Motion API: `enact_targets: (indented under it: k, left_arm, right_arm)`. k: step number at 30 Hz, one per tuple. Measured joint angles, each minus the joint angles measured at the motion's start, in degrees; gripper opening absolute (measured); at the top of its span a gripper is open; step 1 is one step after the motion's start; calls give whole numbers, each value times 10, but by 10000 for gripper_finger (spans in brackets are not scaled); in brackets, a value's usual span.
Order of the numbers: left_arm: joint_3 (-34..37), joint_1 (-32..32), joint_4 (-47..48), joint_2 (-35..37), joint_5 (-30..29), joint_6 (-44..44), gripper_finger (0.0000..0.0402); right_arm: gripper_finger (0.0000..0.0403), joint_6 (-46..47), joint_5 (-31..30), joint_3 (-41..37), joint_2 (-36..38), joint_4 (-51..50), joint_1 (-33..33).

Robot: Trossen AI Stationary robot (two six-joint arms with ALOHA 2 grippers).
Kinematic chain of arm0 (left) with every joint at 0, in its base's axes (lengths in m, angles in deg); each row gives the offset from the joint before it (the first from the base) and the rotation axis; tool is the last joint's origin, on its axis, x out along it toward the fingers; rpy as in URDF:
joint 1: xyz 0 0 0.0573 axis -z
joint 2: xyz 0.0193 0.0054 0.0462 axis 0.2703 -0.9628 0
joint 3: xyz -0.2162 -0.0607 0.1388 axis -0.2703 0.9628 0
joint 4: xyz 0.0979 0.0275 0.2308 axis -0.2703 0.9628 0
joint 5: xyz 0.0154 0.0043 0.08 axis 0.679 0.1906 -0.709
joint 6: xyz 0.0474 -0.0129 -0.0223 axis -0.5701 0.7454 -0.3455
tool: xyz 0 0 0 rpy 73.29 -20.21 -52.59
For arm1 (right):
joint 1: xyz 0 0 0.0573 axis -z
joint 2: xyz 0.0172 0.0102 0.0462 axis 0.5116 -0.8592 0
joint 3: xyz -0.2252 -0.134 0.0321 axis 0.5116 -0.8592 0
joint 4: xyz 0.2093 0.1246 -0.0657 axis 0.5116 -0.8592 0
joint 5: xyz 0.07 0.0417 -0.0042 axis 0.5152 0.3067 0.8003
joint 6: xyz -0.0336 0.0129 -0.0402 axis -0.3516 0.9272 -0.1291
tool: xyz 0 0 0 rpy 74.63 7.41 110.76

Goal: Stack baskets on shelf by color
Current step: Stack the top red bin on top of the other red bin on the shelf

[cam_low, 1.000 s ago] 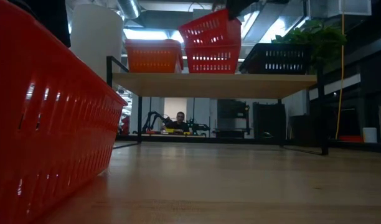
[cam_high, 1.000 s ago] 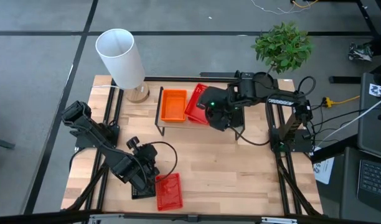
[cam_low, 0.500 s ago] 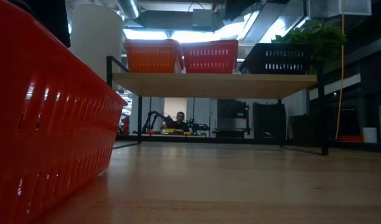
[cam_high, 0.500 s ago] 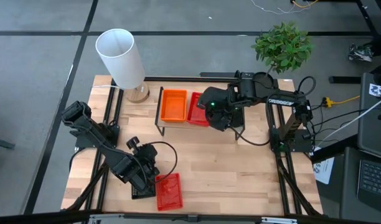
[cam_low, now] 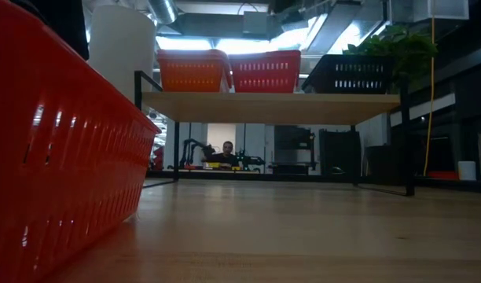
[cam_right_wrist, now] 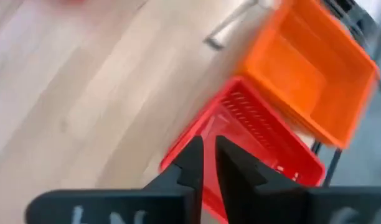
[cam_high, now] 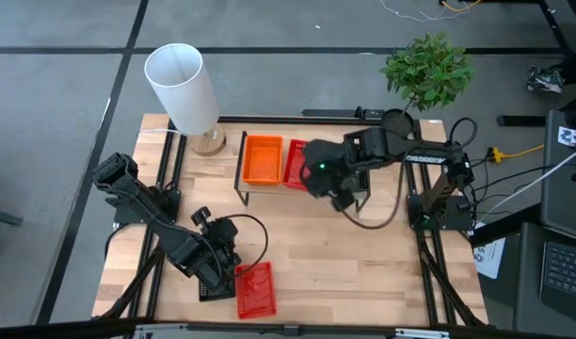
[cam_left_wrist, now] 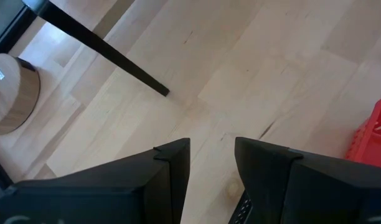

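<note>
Shelf point(cam_low: 272, 108), low light-wood plank on black wire legs, carries three lots: orange plastic mesh basket stack point(cam_high: 263, 158) at one end, red mesh basket stack point(cam_high: 296, 162) mid, black mesh basket point(cam_low: 357, 75) at other end.

R gripper point(cam_right_wrist: 208, 154) sits above red stack, fingers nearly closed w/ thin gap, nothing between them; reads as released.

L gripper point(cam_left_wrist: 212, 163) low over worktop point(cam_high: 363, 264), fingers apart, empty, just beside loose red mesh basket point(cam_high: 255, 288) near front edge; a black one point(cam_high: 209, 287) lies under the arm, mostly hidden.

Handling, est.: baskets light, thin, a bit flexy; smooth plastic may slip. Best hold likely pinch on a long-side rim wall, near mid, so it hangs level.
</note>
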Motion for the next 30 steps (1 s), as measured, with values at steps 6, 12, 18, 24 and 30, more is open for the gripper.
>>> enact_targets:
  k: [6, 12, 18, 24, 30]
  left_arm:
    - [0, 0, -4, 0, 0, -45, 119]
    - [0, 0, -4, 0, 0, -48, 119]
    - [0, 0, -4, 0, 0, -48, 119]
    - [0, 0, -4, 0, 0, -57, 119]
    - [0, 0, -4, 0, 0, -57, 119]
  right_arm:
    - [25, 153, -87, -43, -11, 45, 14]
    - [3, 177, -72, -101, -12, 49, 23]
    - [9, 180, -28, -127, -12, 46, 23]
    - [9, 181, -27, -130, -12, 25, 23]
    - [9, 187, -38, -123, -12, 10, 23]
